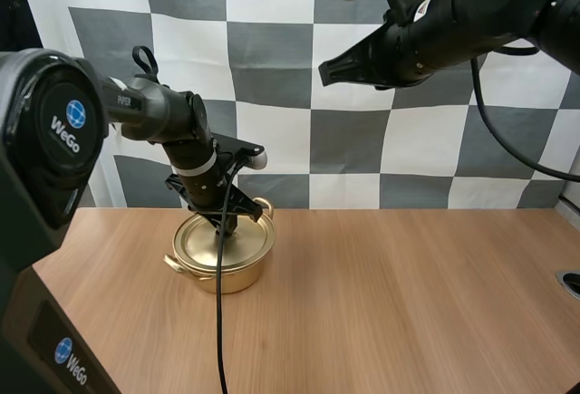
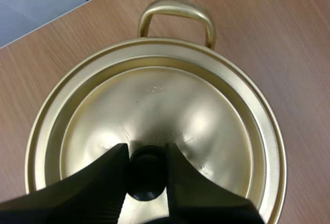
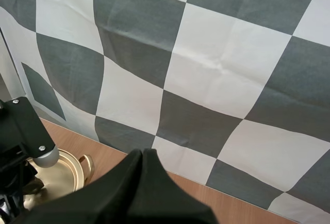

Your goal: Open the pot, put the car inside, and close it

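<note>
Presently, the pot (image 1: 222, 258) is being borne by the wooden table (image 1: 408, 294), left of the table's middle and nearer its far edge. It is being covered by its golden lid (image 2: 170, 100), which is being seated flat within the rim all the way round. The left gripper (image 1: 227, 224) is being held straight down over the middle of the lid, and the black knob (image 2: 146, 177) there is being clasped between its two fingers (image 2: 105, 177), one being pressed to each side of it. In the left wrist view one looped handle (image 2: 177, 12) of the pot is being shown beyond the lid, over bare wood. The right gripper (image 1: 326, 72) is being held high above the table, well apart from the pot and to its right, pointed toward the left. Its jaws are being pressed together as one dark wedge, with nothing between them. In the right wrist view the pot is being glimpsed well beyond that wedge.
</note>
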Controlling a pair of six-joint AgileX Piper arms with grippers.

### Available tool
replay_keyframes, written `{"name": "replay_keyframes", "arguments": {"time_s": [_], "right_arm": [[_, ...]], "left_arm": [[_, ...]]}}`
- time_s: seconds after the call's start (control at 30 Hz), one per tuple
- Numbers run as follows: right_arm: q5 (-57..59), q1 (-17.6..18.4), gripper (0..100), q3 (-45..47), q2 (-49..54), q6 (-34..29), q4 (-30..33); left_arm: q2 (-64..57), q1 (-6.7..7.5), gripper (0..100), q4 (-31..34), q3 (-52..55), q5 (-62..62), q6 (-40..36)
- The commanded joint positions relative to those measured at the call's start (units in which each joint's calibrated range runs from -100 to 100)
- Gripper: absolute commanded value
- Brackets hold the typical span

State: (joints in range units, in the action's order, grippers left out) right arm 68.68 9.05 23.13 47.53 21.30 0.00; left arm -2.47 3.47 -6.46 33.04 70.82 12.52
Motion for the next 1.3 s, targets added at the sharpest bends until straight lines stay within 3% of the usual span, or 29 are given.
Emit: {"name": "replay_keyframes", "arguments": {"time_s": [0.0, 0.17, 0.47, 0.73, 1.0, 1.17, 1.27], "right_arm": [[0.5, 0.0, 0, 0.0, 0.0, 0.0, -0.4], [0.7, 0.0, 0, 0.0, 0.0, 0.0, -0.6], [0.7, 0.0, 0, 0.0, 0.0, 0.0, -0.6], [0.6, 0.0, 0, 0.0, 0.0, 0.0, -1.6], [4.5, 0.0, 0, 0.0, 1.1, 0.0, -1.7], [1.0, 0.0, 0, 0.0, 6.5, 0.0, -1.3], [-3.2, 0.0, 0, 0.0, 11.2, 0.0, -1.3]], "left_arm": [[0.0, -0.05, 18, 0.0, 0.0, 0.1, 0.0], [0.0, -0.05, 42, 0.0, 0.0, 0.1, 0.0], [0.0, -0.05, 57, 0.0, 0.0, 0.1, -0.1], [-3.0, -0.05, 97, 4.9, -1.6, 1.7, -4.3], [-21.4, -0.05, 96, 6.8, -7.6, 8.4, -4.1], [-37.0, -0.05, 96, 6.8, -13.8, 8.6, -4.0], [-46.3, -0.05, 87, 6.5, -18.7, 7.4, -4.0]]}}
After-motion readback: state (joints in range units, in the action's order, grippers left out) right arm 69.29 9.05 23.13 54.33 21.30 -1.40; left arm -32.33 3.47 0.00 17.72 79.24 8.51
